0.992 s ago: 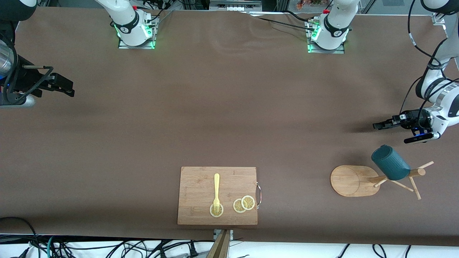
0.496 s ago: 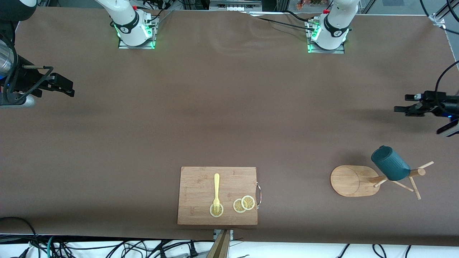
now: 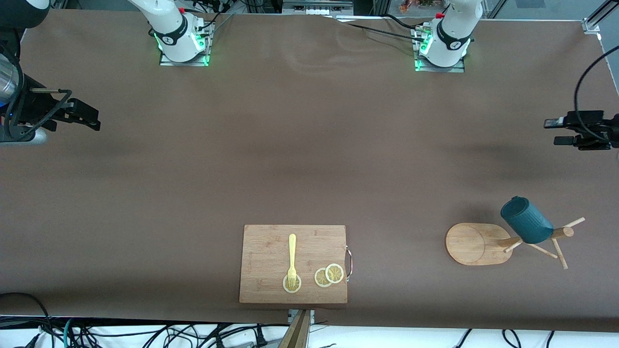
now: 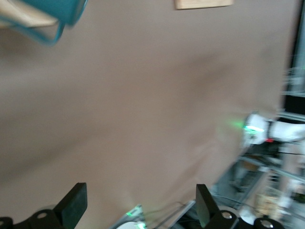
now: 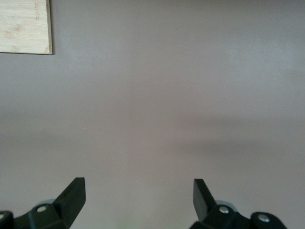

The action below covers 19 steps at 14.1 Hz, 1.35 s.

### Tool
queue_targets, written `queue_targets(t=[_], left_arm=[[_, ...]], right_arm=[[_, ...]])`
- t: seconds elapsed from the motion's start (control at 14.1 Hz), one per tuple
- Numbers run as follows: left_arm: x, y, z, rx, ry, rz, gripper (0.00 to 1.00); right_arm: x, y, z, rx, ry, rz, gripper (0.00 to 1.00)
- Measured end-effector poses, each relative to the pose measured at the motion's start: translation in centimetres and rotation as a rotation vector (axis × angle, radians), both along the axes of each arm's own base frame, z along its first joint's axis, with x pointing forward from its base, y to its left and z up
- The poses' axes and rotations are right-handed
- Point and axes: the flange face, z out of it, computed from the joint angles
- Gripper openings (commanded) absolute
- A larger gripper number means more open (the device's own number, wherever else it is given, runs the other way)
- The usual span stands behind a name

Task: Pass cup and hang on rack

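a long bench [image 3: 309,159] covered in plain brown cloth fills the front view, with two white arm bases that are not mine standing along its top edge.

the small dark teal ribbed cup [image 3: 526,221] hangs on the light wooden rack [image 3: 483,244], a mug tree with a rounded oval base, a thick post and thin dowel pegs. the rack stands near the bench edge closest to the front camera, toward my left arm's end of the bench. the cup sits tilted on the upper part of the rack, its open mouth turned toward the right arm's end. in my left wrist view the teal cup [image 4: 45,16] and a bit of the pale wood show blurred at one corner.

my left gripper [image 3: 561,131] is up in the air over the bare cloth at the left arm's end edge of the bench, well apart from the cup and rack. its two black fingers [image 4: 74,204] are spread wide with nothing between them.

my right gripper [image 3: 89,118] waits over the bare cloth at the right arm's end edge of the bench. its black fingers [image 5: 71,195] are also spread wide and hold nothing.

a rectangular bamboo cutting board [image 3: 261,241] with a small metal handle lies at the middle of the bench edge nearest the front camera. on it lie a pale yellow fork [image 3: 292,258] and three round lemon slices [image 3: 329,275]; the fork's tines rest on one slice and the other two overlap beside it. a corner of this board [image 5: 24,26] shows in my right wrist view.
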Motion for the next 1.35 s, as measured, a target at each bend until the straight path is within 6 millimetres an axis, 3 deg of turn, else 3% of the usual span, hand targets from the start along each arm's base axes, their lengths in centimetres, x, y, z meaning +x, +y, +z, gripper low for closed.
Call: queue_targets(t=[0.21, 0.5, 0.64, 0.78, 0.99, 1.35], left_arm=[[2.5, -7.4, 3.3, 0.219, -0.09, -0.079, 1.0], [5.8, -12.5, 8.0, 0.41, -0.394, -0.104, 1.0], [5.1, -14.4, 11.2, 0.464, -0.457, -0.077, 1.0], [3.1, -16.5, 13.5, 0.508, -0.394, 0.047, 1.0], [0.1, -17.6, 14.7, 0.546, -0.284, 0.119, 1.0], [-1.7, -16.6, 14.0, 0.559, -0.24, 0.14, 1.0]], right_arm=[[0.0, 0.0, 0.0, 0.0, 0.0, 0.0, 1.0], [0.0, 0.0, 0.0, 0.0, 0.0, 0.0, 1.0], [0.0, 0.0, 0.0, 0.0, 0.0, 0.0, 1.0], [0.0, 0.0, 0.0, 0.0, 0.0, 0.0, 1.0], [0.0, 0.0, 0.0, 0.0, 0.0, 0.0, 1.0], [0.0, 0.0, 0.0, 0.0, 0.001, 0.0, 1.0]])
